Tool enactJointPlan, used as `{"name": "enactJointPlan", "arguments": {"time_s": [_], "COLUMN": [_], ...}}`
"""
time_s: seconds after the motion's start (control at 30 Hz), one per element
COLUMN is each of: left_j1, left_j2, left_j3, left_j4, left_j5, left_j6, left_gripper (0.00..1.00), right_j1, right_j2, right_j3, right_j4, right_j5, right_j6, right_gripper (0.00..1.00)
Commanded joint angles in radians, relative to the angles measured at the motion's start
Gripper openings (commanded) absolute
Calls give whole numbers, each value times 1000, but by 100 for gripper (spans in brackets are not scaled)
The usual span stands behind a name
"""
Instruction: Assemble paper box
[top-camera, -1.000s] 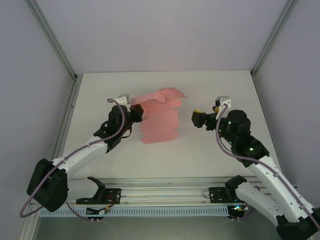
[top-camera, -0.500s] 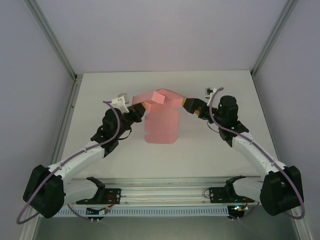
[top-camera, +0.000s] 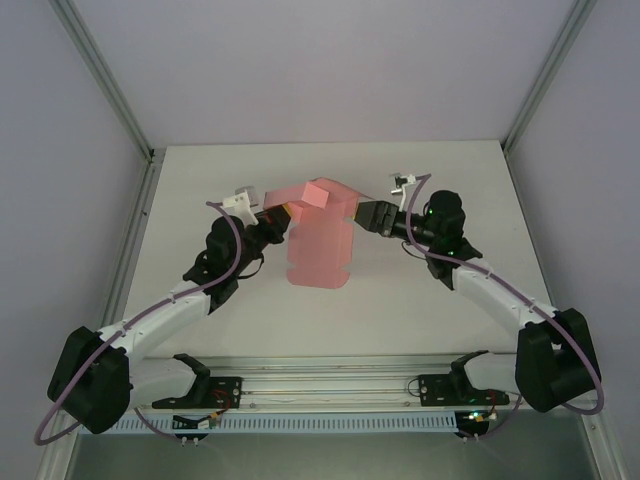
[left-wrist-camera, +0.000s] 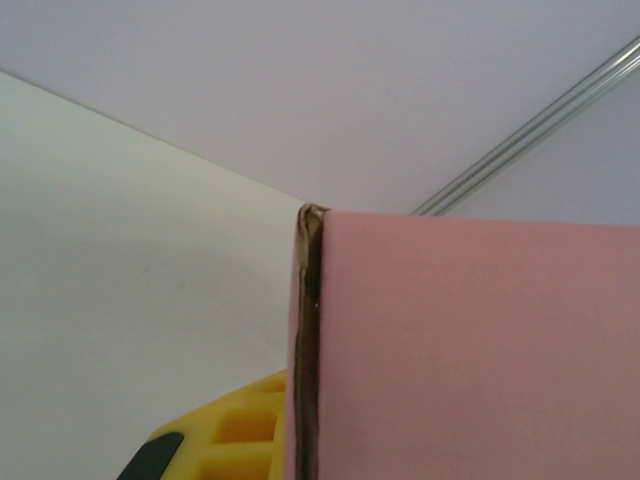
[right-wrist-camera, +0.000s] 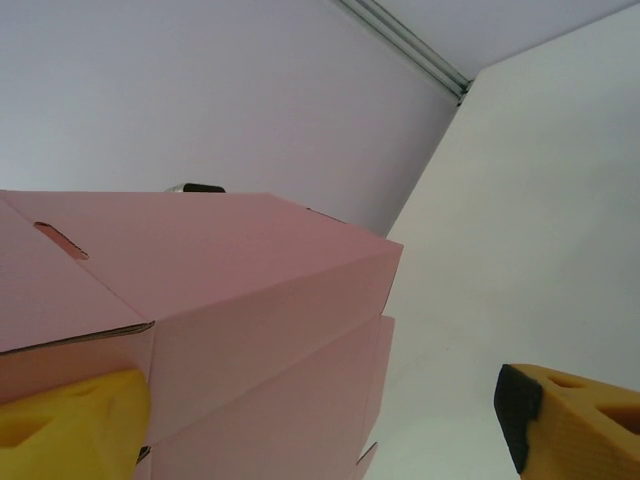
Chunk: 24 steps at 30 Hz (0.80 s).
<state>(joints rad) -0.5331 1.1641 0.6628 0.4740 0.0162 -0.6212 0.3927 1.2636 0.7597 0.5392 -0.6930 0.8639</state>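
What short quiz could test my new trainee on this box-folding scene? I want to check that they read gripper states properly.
1. True or false: the left gripper is shut on the plain pink thin-card paper box.
2. The right gripper has its jaws: A open, B shut empty, C shut on the box.
3. Fill in: seen from above, the box lies ___ the two grippers.
Key: 1 true; 2 A; 3 between.
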Motion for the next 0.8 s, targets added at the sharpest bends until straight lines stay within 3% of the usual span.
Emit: {"name": "enactJointPlan", "arguments": {"time_s": [0.0,0.2,0.47,0.77], "left_j1": [5,5,5,4], "left_j2": [0,16,-7,6], "left_j3": [-4,8,4,7], "left_j4": [21,-3,-48,-2], "left_j5": [-18,36,-15,29], "left_j6": [-1,29,45,37], "left_gripper": [0,0,0,0], "right_j1": [14,16,16,56], "right_j2": [-17,-24,-133,-69], "right_j3": [-2,38,47,68], "right_j4": [46,-45,-249,-223], "right_j5": [-5,57,117,98], "right_j6": [-22,-71,-154,-174], "right_gripper": [90,90,90,88]}}
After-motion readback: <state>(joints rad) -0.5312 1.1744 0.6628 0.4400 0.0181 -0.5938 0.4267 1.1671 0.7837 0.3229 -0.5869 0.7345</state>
